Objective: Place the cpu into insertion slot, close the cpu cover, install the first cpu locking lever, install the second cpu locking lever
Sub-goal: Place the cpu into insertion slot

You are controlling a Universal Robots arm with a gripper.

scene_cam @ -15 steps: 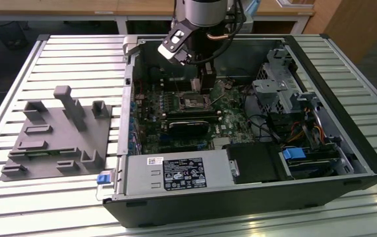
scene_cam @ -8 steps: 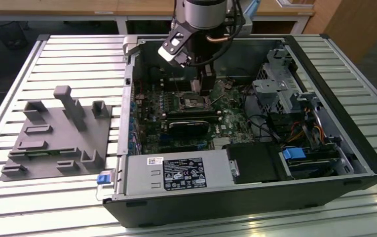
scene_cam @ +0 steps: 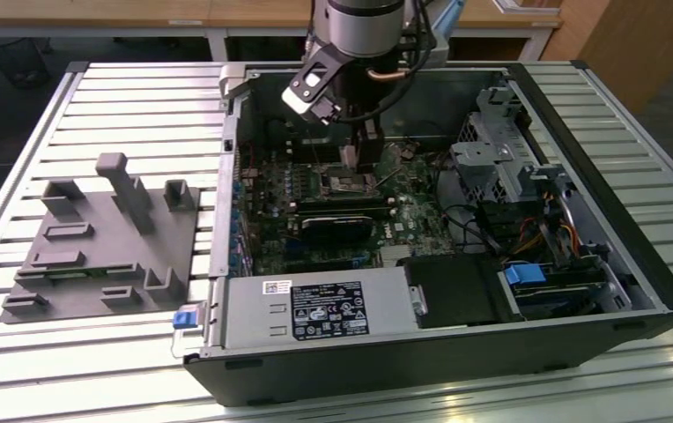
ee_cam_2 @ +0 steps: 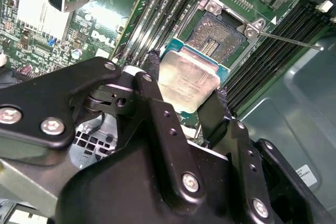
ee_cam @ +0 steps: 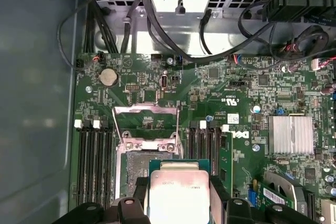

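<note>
At the exterior view's left, a grey moulded fixture (scene_cam: 101, 238) lies on the slatted table (scene_cam: 31, 370), apart from the open computer case (scene_cam: 654, 273). Further right, inside the case, the gripper (scene_cam: 364, 163) hangs over the motherboard (scene_cam: 269, 192). In the second wrist view its fingers (ee_cam_2: 155, 93) clamp the cpu (ee_cam_2: 190, 77) by two opposite edges, near the bare insertion slot (ee_cam_2: 216, 32) but not seated. In the first wrist view the cpu cover (ee_cam: 149, 145) stands flipped open. Placing looks to be the step in hand; seating calls for the chip square and level over the socket.
</note>
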